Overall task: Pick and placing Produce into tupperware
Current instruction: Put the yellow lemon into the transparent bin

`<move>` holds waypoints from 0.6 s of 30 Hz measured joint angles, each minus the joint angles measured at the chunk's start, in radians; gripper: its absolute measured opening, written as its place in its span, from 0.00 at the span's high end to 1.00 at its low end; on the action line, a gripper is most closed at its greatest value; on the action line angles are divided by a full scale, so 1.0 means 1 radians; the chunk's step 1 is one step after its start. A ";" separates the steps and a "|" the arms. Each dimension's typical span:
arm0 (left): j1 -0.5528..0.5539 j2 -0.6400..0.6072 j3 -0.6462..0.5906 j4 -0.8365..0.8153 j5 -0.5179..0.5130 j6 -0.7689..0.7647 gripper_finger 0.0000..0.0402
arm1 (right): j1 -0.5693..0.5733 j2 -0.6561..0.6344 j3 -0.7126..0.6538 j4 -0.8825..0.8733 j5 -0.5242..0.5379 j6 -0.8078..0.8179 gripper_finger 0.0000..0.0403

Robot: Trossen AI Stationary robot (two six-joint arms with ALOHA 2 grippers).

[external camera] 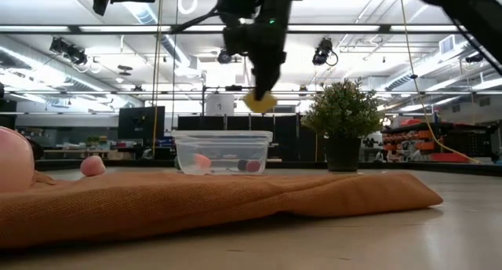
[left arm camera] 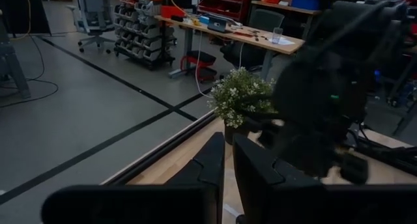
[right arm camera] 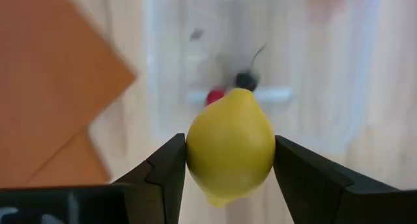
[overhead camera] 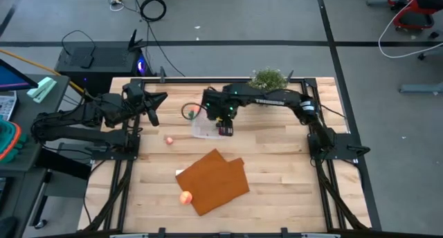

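A lemon (right arm camera: 230, 144) is clamped in the right gripper (right arm camera: 228, 160) above the tupperware (external camera: 223, 151) (centre frame); the left gripper (left arm camera: 227, 164) is held nearly closed, upper left.

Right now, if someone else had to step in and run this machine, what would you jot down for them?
Right gripper: shut on the lemon, held above the tupperware.
Left gripper: shut, empty, waiting at the table's left.
Done: a few small pieces lie in the tupperware.
Left: drop the lemon in; then the pink piece on the bare wood and the peach fruit by the orange mat.
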 joint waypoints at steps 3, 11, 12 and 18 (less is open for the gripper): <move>0.000 0.000 0.000 0.000 0.000 0.000 0.91 | -0.029 0.061 0.091 -0.013 -0.001 -0.016 0.57; 0.000 -0.002 0.000 0.000 0.000 0.001 0.90 | -0.088 0.200 0.231 -0.027 -0.005 -0.053 0.57; 0.000 -0.002 0.000 0.000 0.000 0.001 0.90 | -0.093 0.213 0.236 -0.029 -0.006 -0.054 0.57; 0.000 -0.002 0.000 -0.001 0.000 0.003 0.91 | -0.110 0.246 0.240 -0.019 -0.002 -0.106 0.57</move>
